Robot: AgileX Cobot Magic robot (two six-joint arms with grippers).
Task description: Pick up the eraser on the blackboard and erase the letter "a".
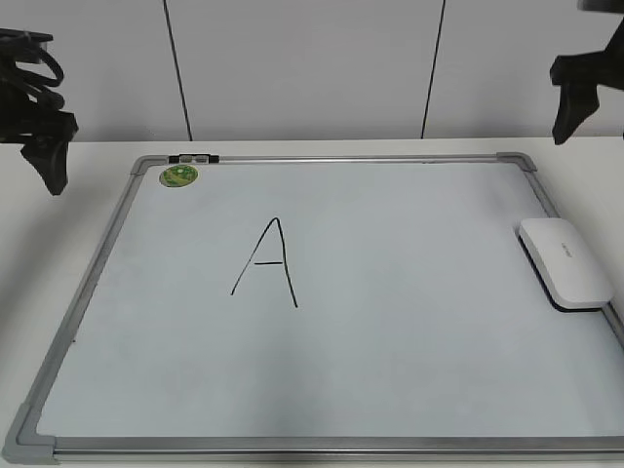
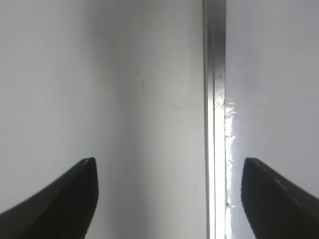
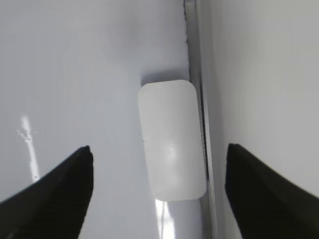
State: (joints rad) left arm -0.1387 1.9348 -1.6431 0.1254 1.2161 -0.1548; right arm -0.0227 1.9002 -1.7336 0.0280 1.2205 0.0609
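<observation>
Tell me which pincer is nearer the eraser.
Right. The right pincer hangs open above the eraser at the whiteboard's right edge. The left pincer hangs open over the board's far-left frame, well away.

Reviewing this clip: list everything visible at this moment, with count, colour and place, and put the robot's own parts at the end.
blackboard: 1, white surface with grey metal frame and grey corners, lying flat on the table, filling most of the exterior view.
capital A: 1, black marker, left of the board's centre. No lowercase a is visible.
eraser: 1, white top with dark underside, on the board against its right frame edge, untouched.
green sticker: 1, round, at the board's far left corner.
table: 1, white, beneath the board.
wall: white panels with dark seams, behind the table.
left gripper: 1, black, open, over the board's left frame.
right gripper: 1, black, open, above the eraser.
</observation>
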